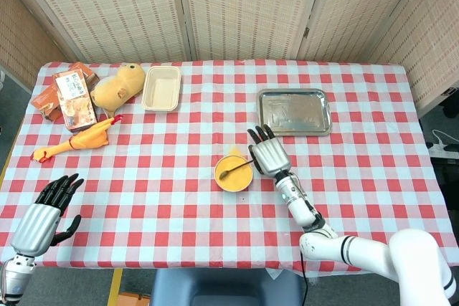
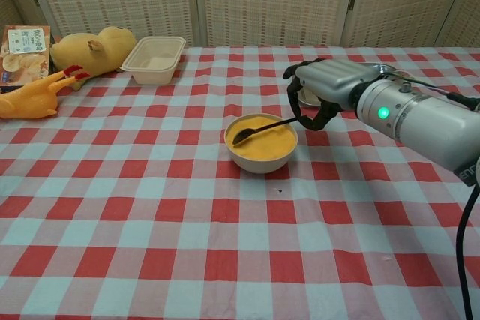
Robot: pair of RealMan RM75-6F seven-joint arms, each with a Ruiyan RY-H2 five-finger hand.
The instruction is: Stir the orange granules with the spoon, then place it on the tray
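Note:
A cream bowl [image 2: 260,157] of orange granules [image 1: 233,173] sits mid-table. A dark spoon [image 2: 260,130] lies with its scoop in the granules and its handle running right. My right hand [image 2: 321,88] pinches the handle end just right of the bowl; in the head view the right hand [image 1: 267,154] sits beside the bowl. The silver tray [image 1: 295,112] lies behind it, bare. My left hand [image 1: 44,214] hovers over the table's near left edge, fingers apart, holding nothing.
At the back left are a beige food container [image 1: 161,88], a yellow plush toy [image 1: 117,86], a rubber chicken [image 1: 75,140] and snack boxes [image 1: 70,96]. A red-checked cloth [image 2: 187,245] covers the table.

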